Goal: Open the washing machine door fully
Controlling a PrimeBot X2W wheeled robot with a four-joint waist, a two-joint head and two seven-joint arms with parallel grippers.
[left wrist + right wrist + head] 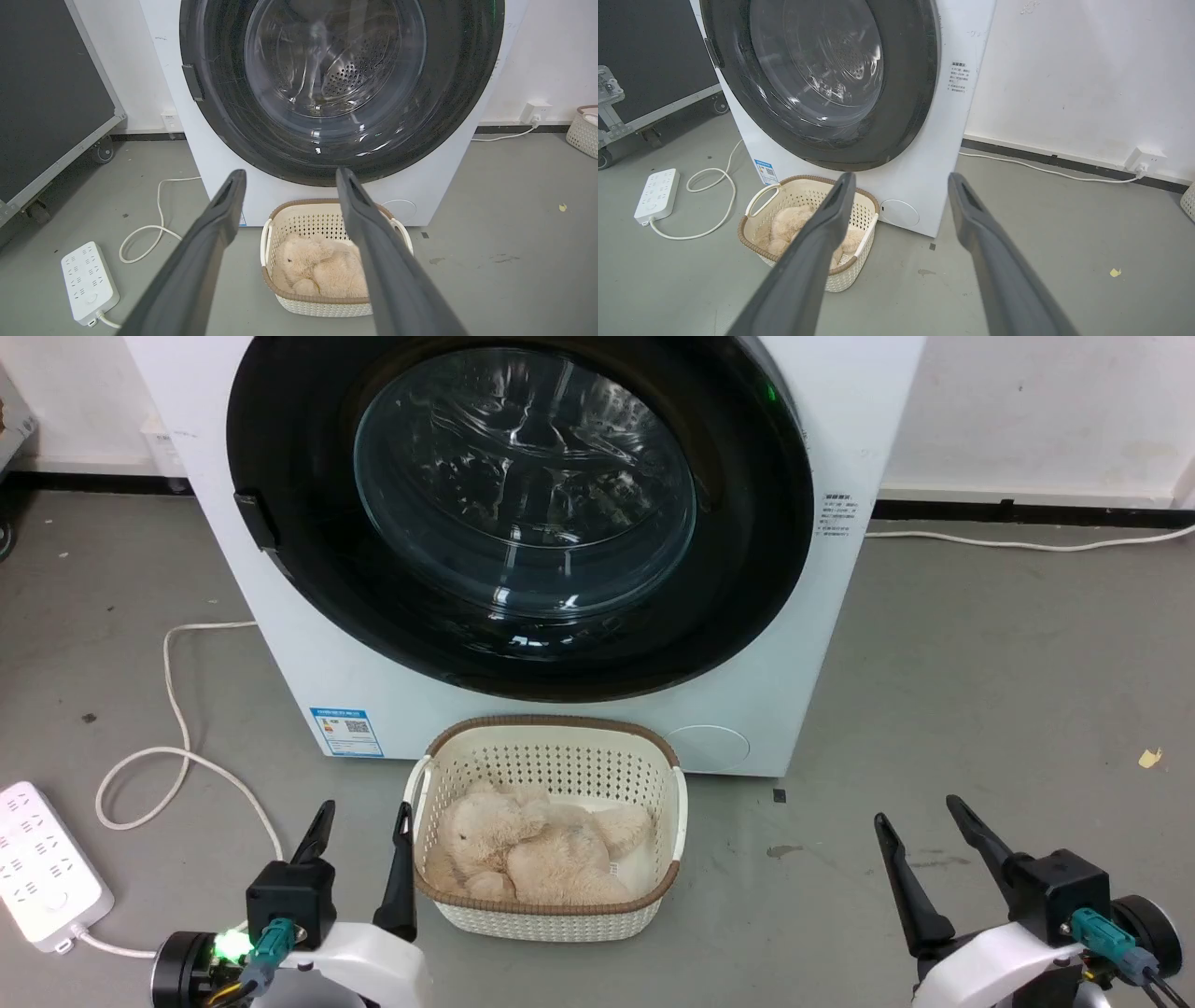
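Note:
The washing machine door [308,569] is a large round glossy black ring with a bulging glass window, lying flat and closed against the white machine front [794,691]. A small black handle tab [257,521] sits on its left rim. The door [224,107] also faces me in the left wrist view, and the door [906,93] appears at an angle in the right wrist view. My left gripper [364,812] is open at the lower left, well short of the door. My right gripper [922,805] is open at the lower right, also far from it. Both hold nothing.
A cream basket [653,770] holding a beige plush toy [532,849] stands on the floor right below the door, between my grippers. A white power strip [42,863] and its looped cable [177,747] lie at the left. A black wheeled case [46,93] stands left of the machine.

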